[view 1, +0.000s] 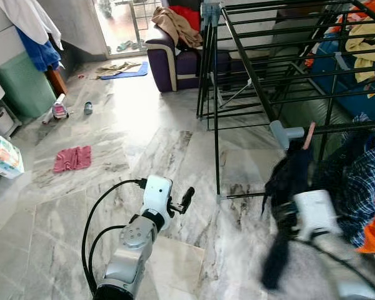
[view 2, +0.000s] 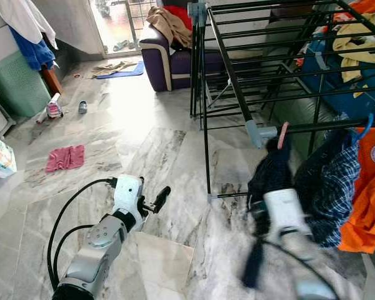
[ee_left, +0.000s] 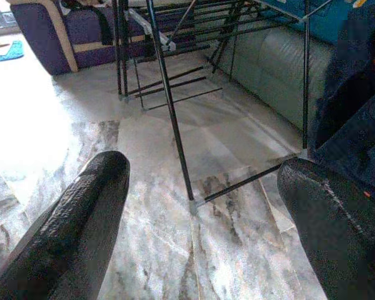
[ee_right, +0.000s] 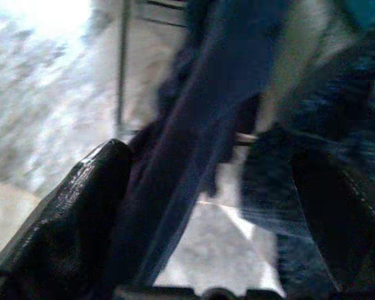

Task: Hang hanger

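A drying rack (view 1: 250,75) stands ahead and to the right on the floor (view 1: 144,144), with clothes (view 2: 337,181) hanging from its near rail at the right. Behind the rack sits a sofa (view 1: 175,56) with a garment (view 1: 175,25) thrown over it. A mat (view 1: 122,69) lies left of the sofa by the doorway. A small cloth (view 1: 72,159) lies on the floor to the left, a packet (view 1: 3,156) further left.

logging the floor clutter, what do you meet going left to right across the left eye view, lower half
tissue pack → pink cloth → left gripper → rack leg → dark garment → plaid shirt
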Controlling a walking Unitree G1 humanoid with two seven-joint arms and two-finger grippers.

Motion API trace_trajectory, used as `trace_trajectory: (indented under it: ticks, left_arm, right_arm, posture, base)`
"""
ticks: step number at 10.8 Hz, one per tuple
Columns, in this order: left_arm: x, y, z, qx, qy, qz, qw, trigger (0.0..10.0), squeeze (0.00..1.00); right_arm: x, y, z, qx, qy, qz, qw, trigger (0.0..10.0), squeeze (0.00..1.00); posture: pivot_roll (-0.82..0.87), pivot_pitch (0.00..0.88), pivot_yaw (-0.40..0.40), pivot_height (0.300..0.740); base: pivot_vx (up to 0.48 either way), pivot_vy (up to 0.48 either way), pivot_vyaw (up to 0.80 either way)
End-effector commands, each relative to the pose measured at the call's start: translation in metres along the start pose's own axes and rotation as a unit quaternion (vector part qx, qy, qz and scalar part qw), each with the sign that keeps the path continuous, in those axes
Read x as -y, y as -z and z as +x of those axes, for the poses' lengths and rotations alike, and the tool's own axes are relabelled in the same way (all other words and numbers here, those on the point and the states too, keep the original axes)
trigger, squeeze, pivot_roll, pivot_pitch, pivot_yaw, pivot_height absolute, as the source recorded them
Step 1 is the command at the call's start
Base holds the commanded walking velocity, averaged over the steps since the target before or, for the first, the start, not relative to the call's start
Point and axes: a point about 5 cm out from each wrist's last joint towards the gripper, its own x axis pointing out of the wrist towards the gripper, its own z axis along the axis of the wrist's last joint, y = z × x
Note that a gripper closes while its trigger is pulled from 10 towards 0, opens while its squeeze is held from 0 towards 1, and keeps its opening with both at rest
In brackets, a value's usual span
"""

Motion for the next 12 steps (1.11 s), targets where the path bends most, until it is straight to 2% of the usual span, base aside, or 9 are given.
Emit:
trace_trajectory:
  ticks: [1, 3, 4, 5, 6, 7, 9, 11, 12]
  left_arm:
    - [-0.002, 0.003, 0.000, -0.011, -0.001, 0.004, 1.000, 10.0, 0.00]
    - [-0.002, 0.003, 0.001, -0.012, 0.000, 0.006, 1.000, 10.0, 0.00]
    - [-0.002, 0.003, 0.002, -0.013, 0.000, 0.007, 1.000, 10.0, 0.00]
    - [-0.002, 0.003, 0.002, -0.014, -0.001, 0.008, 1.000, 10.0, 0.00]
    - [-0.002, 0.004, 0.002, -0.017, 0.000, 0.012, 1.000, 10.0, 0.00]
    - [-0.003, 0.006, 0.001, -0.024, -0.002, 0.017, 1.000, 10.0, 0.00]
    - [-0.014, 0.004, -0.002, -0.013, -0.033, 0.021, 0.999, 10.0, 0.00]
    - [-0.048, -0.004, -0.010, 0.011, -0.121, 0.053, 0.991, 10.0, 0.00]
    - [-0.057, -0.004, -0.012, 0.010, -0.138, 0.058, 0.989, 10.0, 0.00]
  right_arm:
    - [0.006, -0.012, 0.000, 0.020, 0.022, -0.003, 1.000, 10.0, 1.00]
    - [0.007, -0.024, 0.006, 0.038, 0.026, 0.000, 0.999, 10.0, 1.00]
    - [0.003, -0.027, 0.010, 0.040, 0.011, 0.007, 0.999, 10.0, 0.84]
    - [-0.003, -0.026, 0.016, 0.032, -0.019, 0.010, 0.999, 10.0, 0.33]
    - [-0.003, -0.023, 0.025, 0.024, -0.030, 0.000, 0.999, 8.4, 0.01]
    - [0.003, -0.019, 0.030, 0.015, -0.034, 0.003, 0.999, 0.4, 0.00]
    - [0.013, -0.015, 0.038, 0.012, -0.046, 0.010, 0.999, 0.0, 0.00]
    - [0.018, -0.017, 0.047, 0.013, -0.050, 0.009, 0.999, 0.0, 0.00]
    - [0.018, -0.019, 0.049, 0.021, -0.055, 0.012, 0.998, 0.0, 0.00]
  posture:
    - [-0.16, 0.000, 0.092, 0.740]
    - [-0.16, 0.000, 0.094, 0.740]
    - [-0.15, 0.000, 0.094, 0.740]
    - [-0.15, 0.000, 0.095, 0.740]
    - [-0.14, 0.000, 0.092, 0.740]
    - [-0.14, 0.000, 0.092, 0.740]
    - [-0.14, 0.000, 0.092, 0.740]
    - [-0.12, 0.000, 0.090, 0.740]
    - [-0.12, 0.000, 0.090, 0.740]
  base:
    - [0.000, 0.000, 0.00]
    - [0.000, 0.000, 0.00]
    - [0.000, 0.000, 0.00]
    - [0.000, 0.000, 0.00]
    - [0.000, 0.000, 0.00]
    - [0.000, 0.000, 0.00]
    - [0.000, 0.000, 0.00]
    - [0.000, 0.000, 0.00]
    - [0.000, 0.000, 0.00]
